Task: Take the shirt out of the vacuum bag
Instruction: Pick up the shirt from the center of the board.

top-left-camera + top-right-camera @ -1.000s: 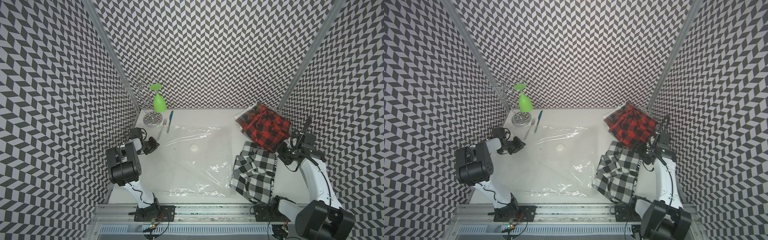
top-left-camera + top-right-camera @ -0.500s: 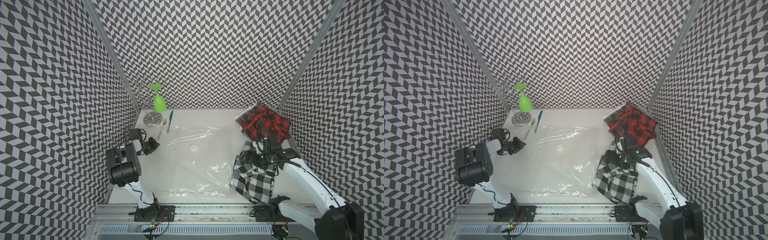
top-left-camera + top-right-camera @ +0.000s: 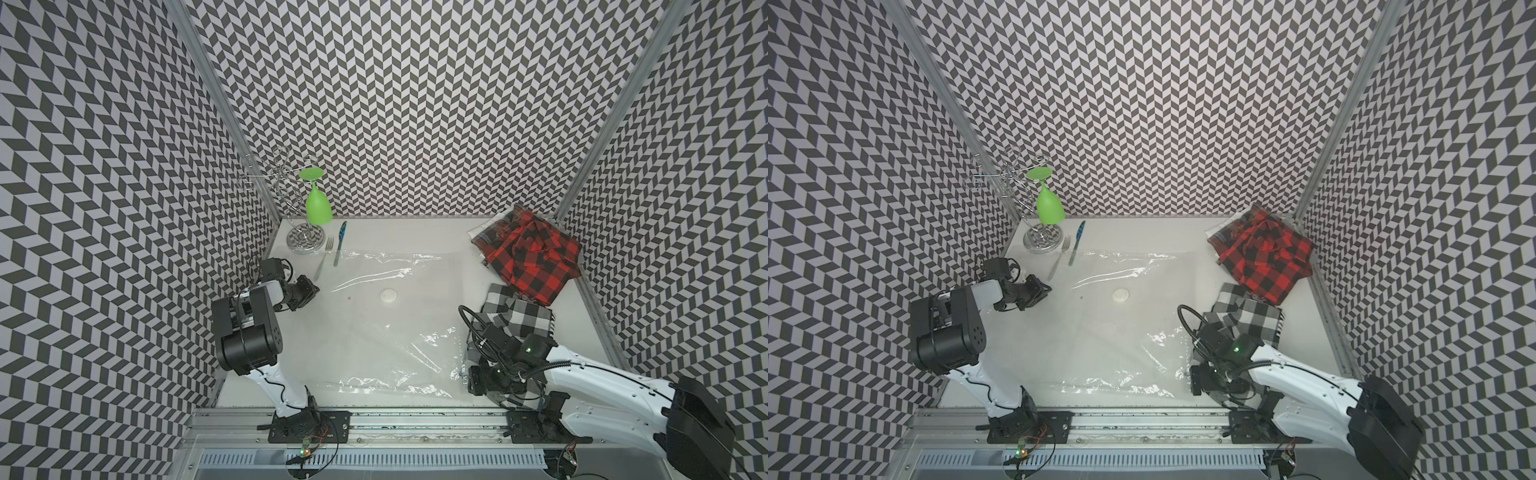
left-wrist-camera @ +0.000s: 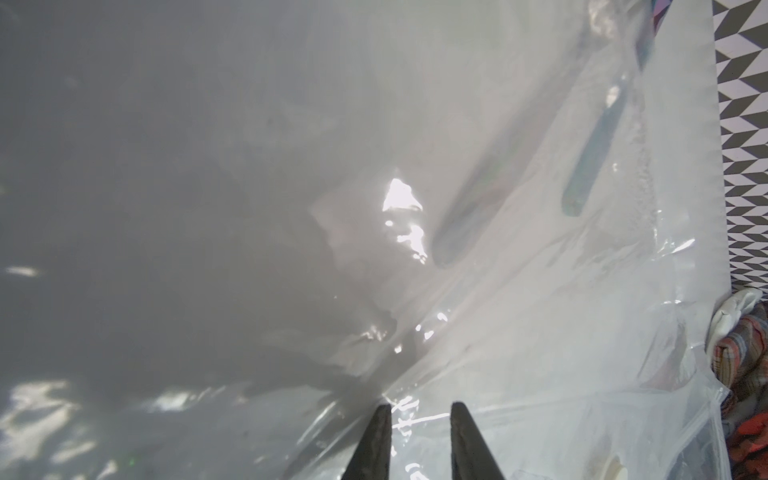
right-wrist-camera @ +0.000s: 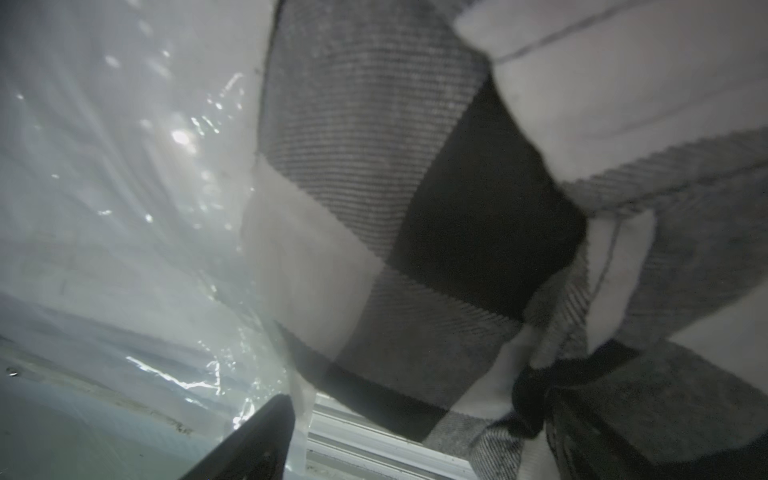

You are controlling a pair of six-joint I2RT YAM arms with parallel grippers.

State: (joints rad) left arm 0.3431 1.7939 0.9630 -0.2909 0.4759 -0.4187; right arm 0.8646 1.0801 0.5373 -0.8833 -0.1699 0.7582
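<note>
Left gripper (image 4: 420, 409): tips close together, holding nothing, over the left edge of the large clear crinkly plastic vacuum bag (image 3: 395, 332).
Bag: flat mid-table, round white valve cap (image 3: 389, 296) face up.
Shirt: black-and-white plaid shirt (image 3: 523, 322) at the bag's right edge, mostly outside it; film overlaps its near end.
Right gripper (image 3: 486, 384): jaws wide over the shirt's near end, not closed on it.
Surface: white tabletop (image 3: 415, 232); far left, wire rack (image 3: 305, 243) with upside-down green goblet (image 3: 319, 205), fork (image 3: 324, 257), blue-handled knife (image 3: 340, 243); far right corner, red-black plaid cloth (image 3: 532, 257).
Room: black-and-white chevron walls (image 3: 415, 104).

One vacuum bag (image 3: 395, 332), two shirts (image 3: 528, 257) (image 3: 523, 322), one fork (image 3: 324, 257), one knife (image 3: 340, 245), one glass (image 3: 319, 205).
</note>
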